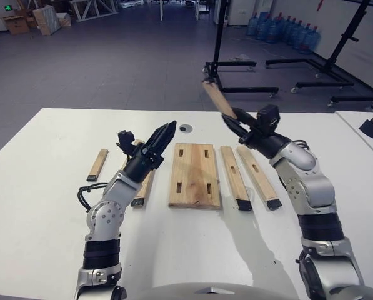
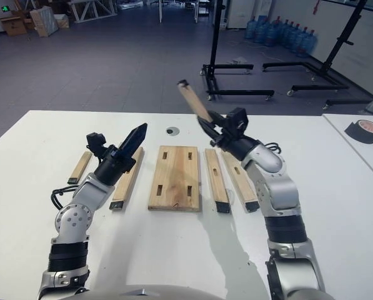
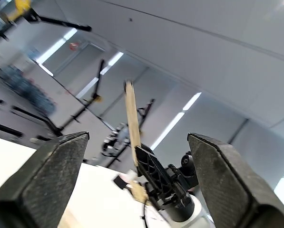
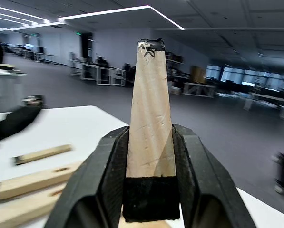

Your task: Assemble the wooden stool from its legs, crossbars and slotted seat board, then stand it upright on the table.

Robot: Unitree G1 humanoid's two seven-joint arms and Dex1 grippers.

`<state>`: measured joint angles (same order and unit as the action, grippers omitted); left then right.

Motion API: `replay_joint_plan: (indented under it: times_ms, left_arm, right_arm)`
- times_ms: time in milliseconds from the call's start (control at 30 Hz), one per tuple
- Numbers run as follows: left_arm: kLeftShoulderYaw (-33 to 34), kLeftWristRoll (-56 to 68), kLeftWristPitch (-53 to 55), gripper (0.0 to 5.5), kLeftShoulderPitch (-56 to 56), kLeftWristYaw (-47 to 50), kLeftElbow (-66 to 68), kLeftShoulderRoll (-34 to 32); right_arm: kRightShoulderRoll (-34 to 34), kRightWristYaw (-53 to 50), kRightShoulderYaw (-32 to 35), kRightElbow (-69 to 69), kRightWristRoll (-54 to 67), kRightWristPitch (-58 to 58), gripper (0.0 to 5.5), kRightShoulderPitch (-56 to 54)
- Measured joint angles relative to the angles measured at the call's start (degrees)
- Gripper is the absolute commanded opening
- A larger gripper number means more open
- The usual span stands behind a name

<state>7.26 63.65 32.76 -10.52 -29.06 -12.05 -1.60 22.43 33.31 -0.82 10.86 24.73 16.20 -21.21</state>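
The right arm was raised over the white bench (image 1: 49, 187), its right fingers (image 4: 108, 171) clamped on 1 pale, black-tipped wooden crossbar (image 1: 214, 97) slanting up, away and leftward. The left fingers (image 3: 51, 171) hovered apart, just left of the slotted wooden seat board (image 1: 195, 175).

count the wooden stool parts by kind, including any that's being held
board: 1
short stick: 1
long sticks, lying on the table: 4
held stick, in the right gripper: 1
total: 7
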Motion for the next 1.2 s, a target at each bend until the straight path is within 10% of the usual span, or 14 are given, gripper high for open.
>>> replay_joint_plan:
  times_ms: [533,1200]
  left_arm:
    - [1.0,5.5,6.8,3.80,-0.8,9.0,1.1,0.1]
    - [2.1,-0.5,3.7,0.85,-0.9,9.8,3.5,1.1]
  right_arm:
    - [2.3,4.4,-11.5,8.7,-9.6,-0.5,1.29,4.9]
    - [2.2,5.6,-12.9,6.0,-15.5,-4.6,1.29,7.1]
